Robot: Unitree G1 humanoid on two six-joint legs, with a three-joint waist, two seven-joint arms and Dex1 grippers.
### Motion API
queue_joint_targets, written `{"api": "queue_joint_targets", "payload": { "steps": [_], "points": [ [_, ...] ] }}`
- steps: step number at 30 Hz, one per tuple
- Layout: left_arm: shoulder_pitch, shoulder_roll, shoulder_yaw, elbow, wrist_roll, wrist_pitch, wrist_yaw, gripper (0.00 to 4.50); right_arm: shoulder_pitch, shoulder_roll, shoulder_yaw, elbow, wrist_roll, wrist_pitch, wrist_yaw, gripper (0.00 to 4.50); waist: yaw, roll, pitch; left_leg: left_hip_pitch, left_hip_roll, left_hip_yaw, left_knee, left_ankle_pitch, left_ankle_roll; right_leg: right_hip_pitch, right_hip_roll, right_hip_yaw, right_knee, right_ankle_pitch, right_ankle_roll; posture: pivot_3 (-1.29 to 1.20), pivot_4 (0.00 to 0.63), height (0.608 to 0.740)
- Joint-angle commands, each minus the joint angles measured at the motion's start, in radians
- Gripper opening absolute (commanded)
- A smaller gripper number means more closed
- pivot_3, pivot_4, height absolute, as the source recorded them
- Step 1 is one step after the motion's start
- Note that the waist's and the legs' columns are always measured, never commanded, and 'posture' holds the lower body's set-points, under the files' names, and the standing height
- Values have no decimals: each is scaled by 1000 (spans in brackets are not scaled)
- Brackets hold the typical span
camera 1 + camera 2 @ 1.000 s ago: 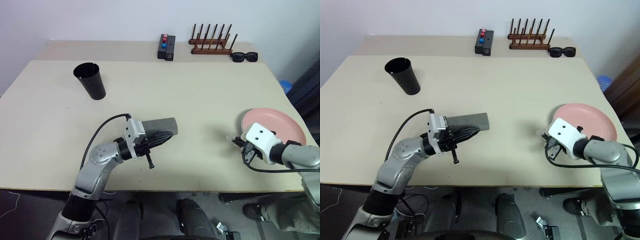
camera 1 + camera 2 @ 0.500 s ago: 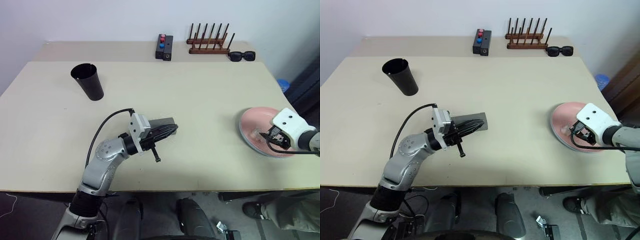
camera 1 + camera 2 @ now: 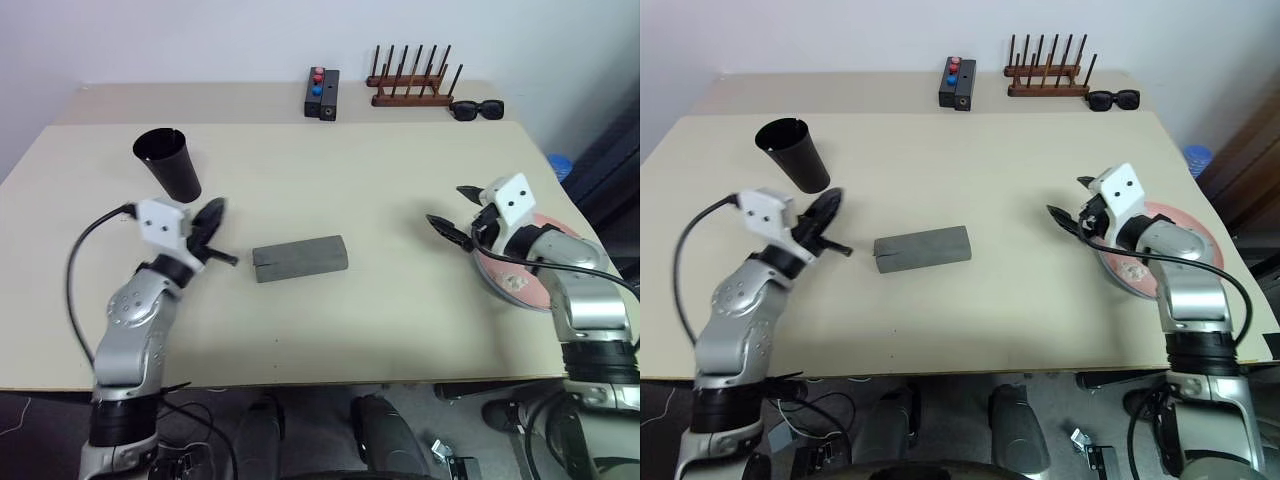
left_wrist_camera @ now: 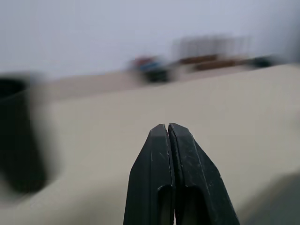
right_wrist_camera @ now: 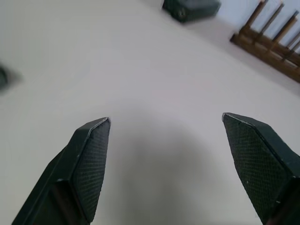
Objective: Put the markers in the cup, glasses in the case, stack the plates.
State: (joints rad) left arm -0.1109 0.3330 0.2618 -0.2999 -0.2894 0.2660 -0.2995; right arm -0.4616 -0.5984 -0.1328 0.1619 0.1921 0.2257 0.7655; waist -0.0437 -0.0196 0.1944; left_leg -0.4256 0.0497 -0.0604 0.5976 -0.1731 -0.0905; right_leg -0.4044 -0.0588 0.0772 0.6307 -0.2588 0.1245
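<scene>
While both arms were raised above the tabletop (image 3: 400,300), the grey case (image 3: 299,258) was seen lying closed and flat near the middle of it, free of either pincer. The left pincer (image 3: 211,222) was held just left of the case, apart from it, with its two black fingers (image 4: 161,178) pressed fully together and nothing between them. The black cup (image 3: 167,165) was standing upright on the far left, just beyond the left pincer and not touched by it.

On the right, the right pincer (image 3: 456,213) was pointed toward the middle of the tabletop, its fingers (image 5: 86,161) spread wide apart and empty; bare tabletop was seen between them in the right wrist view. The salmon pink plate (image 3: 530,285) was lying at the right near edge, partly hidden under the right forearm. The pincer tips were clear of the plate, on its left.

Along the far edge, a small black box with coloured buttons (image 3: 320,93), a wooden rack with dark pegs (image 3: 412,82) and a pair of black sunglasses (image 3: 475,109) were noted, in that order from left to right, well apart from both arms. A blue object (image 3: 558,165) was partly visible off the right edge of the tabletop; what it was could not be told.
</scene>
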Motion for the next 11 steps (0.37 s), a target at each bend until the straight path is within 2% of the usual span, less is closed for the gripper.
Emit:
{"api": "queue_joint_targets", "payload": {
  "steps": [1, 6, 11],
  "points": [
    [38, -38, 50, -88, 41, 23, 128, 0, -55, 26, 16, 66, 24, -36, 27, 3876, 7, 0, 0, 0, 0, 0, 0, 0, 0, 0, 0, 0, 0, 0, 0, 0, 150, 740],
    [78, -118, 104, -118, 47, 45, 258, 0, -112, 38, 43, 146, 34, -37, 76, 3876, 9, 0, 0, 0, 0, 0, 1, 0, 0, 1, 0, 0, 0, 0, -1, 0, 150, 740],
    [133, -99, 109, -108, 75, 12, 250, 0, -140, 41, 52, 208, 30, -63, 113, 3876, 3, 0, 0, 0, 0, 0, 0, 0, 0, 0, 0, 0, 0, 0, 0, 0, 150, 740]
  ]
}}
